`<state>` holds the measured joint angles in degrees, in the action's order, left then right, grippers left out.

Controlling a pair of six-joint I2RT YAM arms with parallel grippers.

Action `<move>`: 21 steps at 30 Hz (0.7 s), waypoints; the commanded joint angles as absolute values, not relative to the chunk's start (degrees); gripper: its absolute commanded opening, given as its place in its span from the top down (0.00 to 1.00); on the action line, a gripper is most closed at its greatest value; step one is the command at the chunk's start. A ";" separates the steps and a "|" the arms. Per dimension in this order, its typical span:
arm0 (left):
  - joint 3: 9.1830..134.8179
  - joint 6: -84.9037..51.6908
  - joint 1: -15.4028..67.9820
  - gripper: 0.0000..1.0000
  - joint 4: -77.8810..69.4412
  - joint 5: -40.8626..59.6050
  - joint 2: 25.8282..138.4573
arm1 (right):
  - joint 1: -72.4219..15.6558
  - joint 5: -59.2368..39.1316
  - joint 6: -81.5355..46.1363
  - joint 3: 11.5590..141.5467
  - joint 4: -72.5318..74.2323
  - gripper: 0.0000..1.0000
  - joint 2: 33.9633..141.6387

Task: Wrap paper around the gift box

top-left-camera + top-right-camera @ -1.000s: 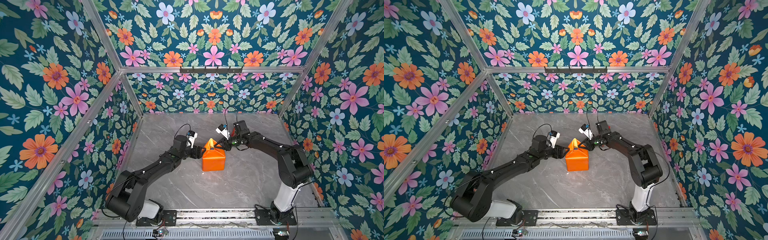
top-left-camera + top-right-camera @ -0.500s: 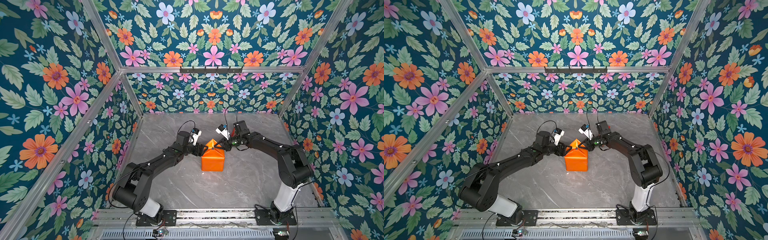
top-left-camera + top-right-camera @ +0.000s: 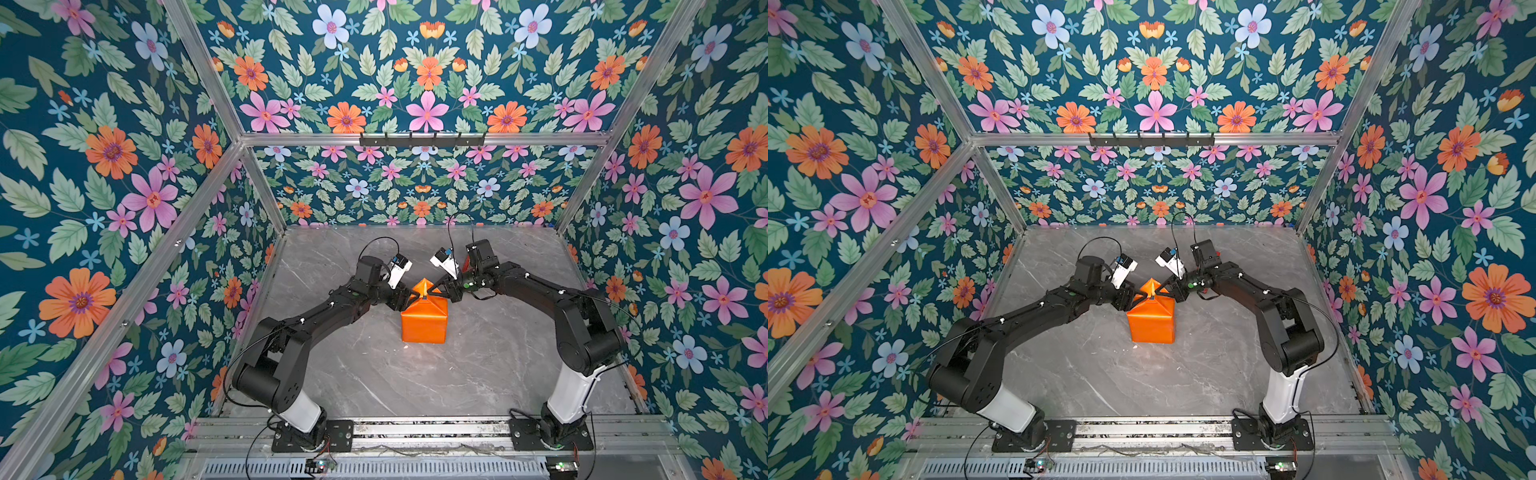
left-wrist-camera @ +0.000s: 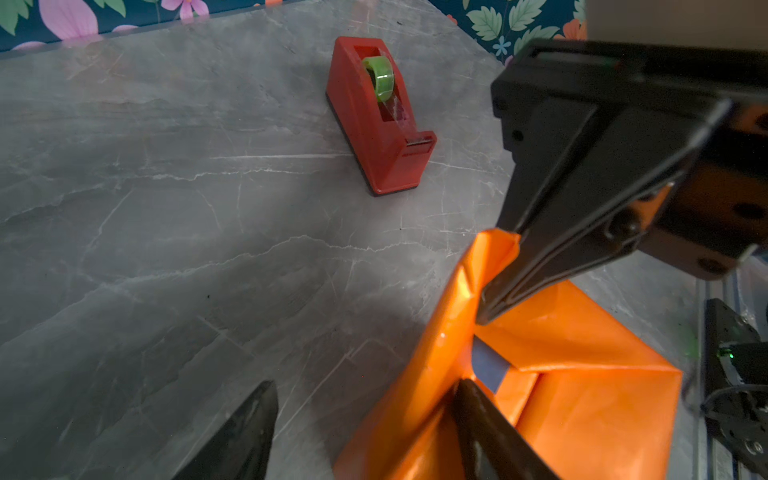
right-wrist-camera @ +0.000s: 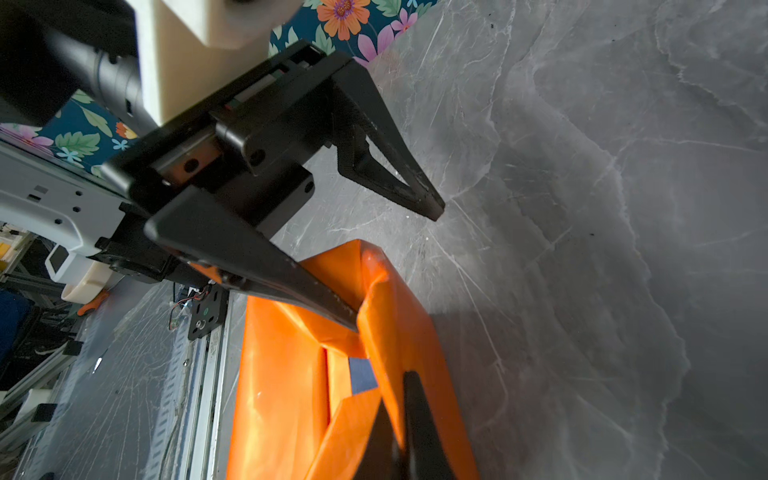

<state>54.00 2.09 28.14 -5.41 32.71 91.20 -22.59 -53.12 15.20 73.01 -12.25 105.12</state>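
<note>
Table: grey marble top (image 3: 374,374) with two black arms reaching in from 6 o'clock.
Paper: orange sheet (image 3: 424,320) (image 3: 1152,320) folded around the box as a parcel at the middle of the table; at the parcel's 12 o'clock end one triangular flap stood upright, and the side folds below it were tucked in.
Box: almost fully covered; only a small navy patch (image 4: 490,365) (image 5: 361,376) showed through the gap at the unsealed end.
Left gripper: at 10 o'clock of the parcel (image 3: 409,297) (image 5: 395,266), fingers spread; one finger lay against the tucked paper beside the navy patch, the other hung over bare table, with the upright flap between them, unclamped.
Right gripper: at 2 o'clock of the parcel (image 3: 434,289) (image 4: 488,307), fingers pressed together and pinching the upright flap at its edge.
Tape dispenser: red, with a green roll (image 4: 374,124), upright on the table, well apart from the parcel.
</note>
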 commanded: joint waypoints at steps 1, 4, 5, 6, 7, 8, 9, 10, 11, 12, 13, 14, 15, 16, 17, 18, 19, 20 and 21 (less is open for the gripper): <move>54.49 6.29 27.78 0.32 -2.27 35.02 91.67 | -22.59 -55.65 17.68 74.37 -12.90 0.98 105.51; 55.05 7.52 27.43 0.38 -2.55 36.63 92.00 | -22.59 -56.16 19.13 75.22 -14.45 0.98 105.99; 55.31 7.72 27.49 0.41 -2.92 37.59 92.22 | -22.59 -56.42 19.40 75.45 -14.55 0.98 106.06; 55.69 8.03 27.42 0.43 -3.01 39.00 92.58 | -22.57 -56.65 19.66 75.58 -14.59 0.99 106.23; 56.01 8.44 27.43 0.46 -3.08 40.12 92.93 | -22.63 -56.86 19.82 75.79 -14.54 0.99 106.34; 56.20 8.69 27.44 0.49 -3.46 41.02 93.27 | -22.60 -57.19 20.02 76.06 -14.63 0.99 106.50; 56.46 8.91 27.44 0.52 -3.64 41.70 93.49 | -22.64 -57.38 20.25 76.39 -14.98 0.99 106.70; 56.63 9.16 27.46 0.54 -3.69 42.44 93.67 | -22.61 -57.55 20.65 76.77 -15.48 0.99 106.98; 56.77 9.37 27.42 0.57 -3.69 42.79 93.69 | -22.65 -57.50 21.03 77.14 -15.96 0.99 107.17; 56.86 9.40 27.50 0.59 -3.78 43.01 93.65 | -22.59 -57.59 21.45 77.52 -16.48 0.99 107.44; 56.87 9.56 27.47 0.61 -3.98 43.38 93.54 | -22.64 -57.57 21.85 77.80 -16.89 0.99 107.62; 56.73 9.59 27.43 0.63 -4.46 43.74 93.43 | -22.63 -57.57 22.26 78.18 -17.33 0.99 107.84; 56.69 9.48 27.42 0.66 -5.11 44.21 93.36 | -22.59 -57.74 22.56 78.46 -17.65 0.99 108.02; 56.76 9.41 27.43 0.68 -5.33 44.54 93.39 | -22.64 -57.81 22.66 78.69 -17.81 0.99 108.19; 56.78 9.21 27.42 0.71 -5.68 44.69 93.34 | -22.61 -57.75 22.84 78.87 -17.89 0.99 108.44; 56.78 9.07 27.43 0.74 -5.88 44.85 93.30 | -22.63 -57.70 22.94 79.01 -17.99 0.99 108.53; 56.78 9.15 27.43 0.76 -5.98 44.99 93.28 | -22.66 -57.73 22.94 79.18 -18.02 0.98 108.63; 56.78 9.20 27.43 0.78 -6.06 45.09 93.25 | -22.61 -57.60 22.90 79.23 -18.14 0.97 108.72; 56.78 9.16 27.47 0.80 -6.06 45.10 93.25 | -22.61 -57.30 22.94 79.23 -18.14 0.97 108.74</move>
